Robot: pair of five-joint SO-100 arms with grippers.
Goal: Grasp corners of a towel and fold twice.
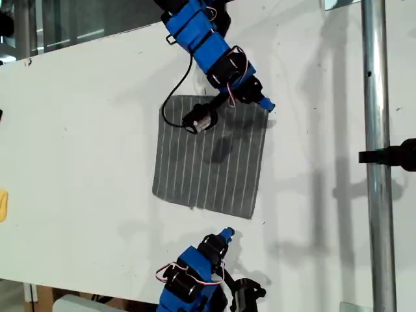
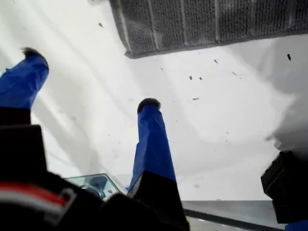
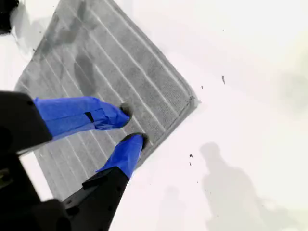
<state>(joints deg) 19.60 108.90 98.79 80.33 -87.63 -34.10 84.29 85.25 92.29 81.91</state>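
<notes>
Exterior view, towel: the towel [image 1: 211, 156] lies flat and unfolded on the white table [image 1: 84, 130], near the middle, its white stripes running from the far edge toward the near edge.
Exterior view, far arm: we reach in from the top edge of this view; our second end effector [image 1: 265, 104] sits at the towel's far corner [image 1: 266, 109] on the exterior view's right.
Exterior view, near arm: we come in from the bottom edge; our first end effector [image 1: 225, 234] hovers over bare table just beside the towel's near edge, not touching the cloth.
Exterior view, surroundings: a metal pole [image 1: 378, 156] stands upright toward the exterior view's right.
First wrist view, end effector: released, the two blue fingers [image 2: 153, 139] set wide apart with only white table between them.
First wrist view, towel: a corner and one edge of the cloth [image 2: 202, 24] show beyond the fingertips, clear of them.
Second wrist view, end effector: released, the jaws a little apart, both blue fingertips [image 3: 130, 147] down over the towel's edge strip, near its rounded corner [image 3: 191, 102]; we cannot tell whether they press the cloth.
Second wrist view, towel: it lies smooth across the table, stripes unbroken.
</notes>
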